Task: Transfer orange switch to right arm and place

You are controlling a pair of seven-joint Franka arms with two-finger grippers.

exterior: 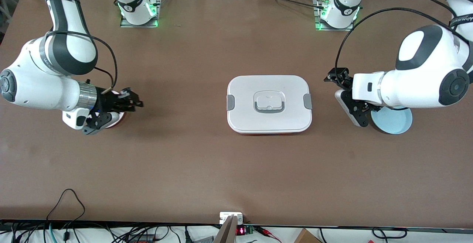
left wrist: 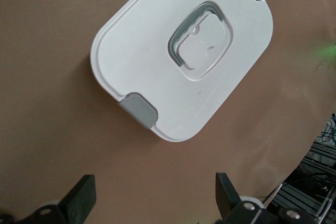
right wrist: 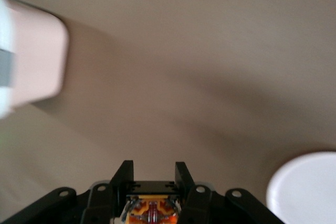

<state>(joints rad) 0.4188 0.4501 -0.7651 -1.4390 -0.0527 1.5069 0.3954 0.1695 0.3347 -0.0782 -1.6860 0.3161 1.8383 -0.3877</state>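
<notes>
My right gripper is shut on the orange switch, a small black block with an orange face held between the two black fingers. The gripper hangs over the edge of a white plate with a red rim at the right arm's end of the table. The plate also shows in the right wrist view. My left gripper is open wide and empty, next to a light blue plate at the left arm's end. Its fingers stand far apart in the left wrist view.
A white lidded container with grey clips and a grey handle stands in the middle of the table, between the two grippers. It also shows in the left wrist view and at the edge of the right wrist view.
</notes>
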